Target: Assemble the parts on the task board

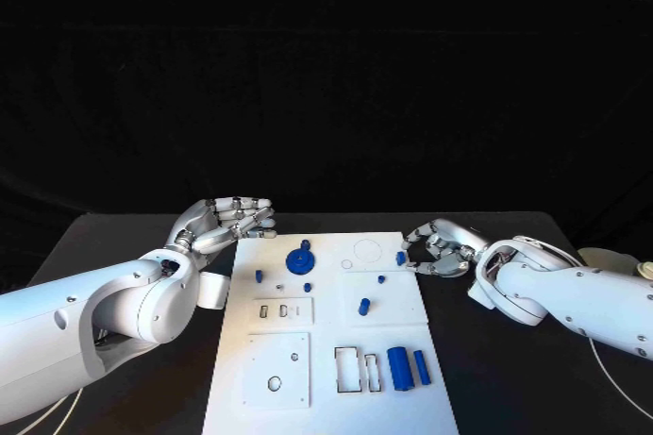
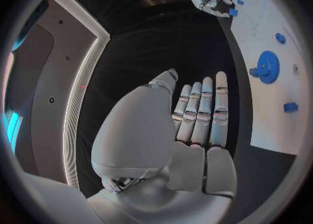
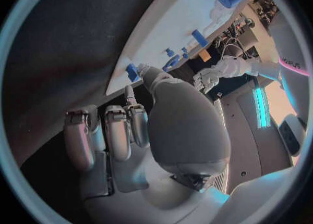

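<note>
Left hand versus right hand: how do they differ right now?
The left hand holds nothing, with its fingers side by side; the right hand has its fingertips at a small blue part. The left hand is off the task board's far left corner; the right hand is at its right edge. Both are silver, on white arms.

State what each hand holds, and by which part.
Right hand has its fingertips at a small blue part at the task board's edge; which part it is, and whether it is gripped, cannot be told. Left hand holds nothing.
</note>
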